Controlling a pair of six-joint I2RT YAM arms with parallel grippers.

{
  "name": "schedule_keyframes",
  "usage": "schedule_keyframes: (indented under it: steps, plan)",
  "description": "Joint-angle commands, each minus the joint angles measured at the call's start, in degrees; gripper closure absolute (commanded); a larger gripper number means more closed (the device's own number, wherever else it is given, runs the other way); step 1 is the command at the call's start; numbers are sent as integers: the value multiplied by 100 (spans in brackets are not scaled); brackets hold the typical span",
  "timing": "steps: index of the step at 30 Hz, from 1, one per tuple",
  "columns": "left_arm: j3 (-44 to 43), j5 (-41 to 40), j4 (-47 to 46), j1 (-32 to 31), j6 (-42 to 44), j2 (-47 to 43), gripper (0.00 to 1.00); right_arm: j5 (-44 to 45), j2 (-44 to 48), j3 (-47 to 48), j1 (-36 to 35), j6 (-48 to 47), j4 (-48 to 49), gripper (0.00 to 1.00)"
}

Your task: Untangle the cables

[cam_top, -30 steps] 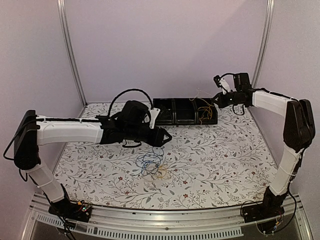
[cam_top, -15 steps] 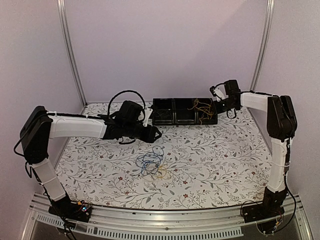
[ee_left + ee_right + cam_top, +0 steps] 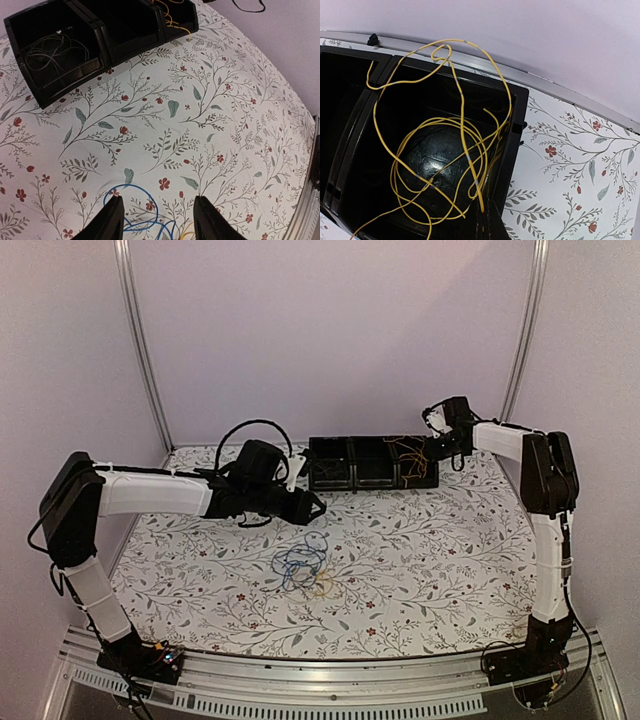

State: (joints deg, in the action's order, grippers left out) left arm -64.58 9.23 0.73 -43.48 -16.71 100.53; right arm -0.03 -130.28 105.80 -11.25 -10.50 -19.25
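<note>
A tangle of thin cables, blue, dark and yellow-orange, lies on the flowered table in the top view. My left gripper is open and empty just behind it. In the left wrist view the left gripper hovers over a blue cable loop, with a yellow cable at the bottom edge. My right gripper is at the right compartment of the black tray. In the right wrist view it is shut on the end of a yellow cable coiled in that compartment.
The black tray has three compartments; its left one holds a whitish cable. It stands at the back by the purple wall. The tray's right wall is beside my right fingers. A metal rail runs along the table's back edge.
My right gripper has moved down over the tray's right compartment, and the yellow cable has sunk into it. My left arm has moved left and down.
</note>
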Motion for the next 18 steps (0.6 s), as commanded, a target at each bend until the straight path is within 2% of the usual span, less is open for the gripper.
schedule_keyframes:
  steps: [1,13,18]
  plan:
    - [-81,79,-91,7,10,-156,52,476,189,-311,149,-251,17,100]
    - [-64,114,-91,15,-5,-260,51,60,1712,-1719,202,-532,183,100]
    - [-55,114,-91,15,-1,-232,51,519,1936,-1924,203,-739,131,100]
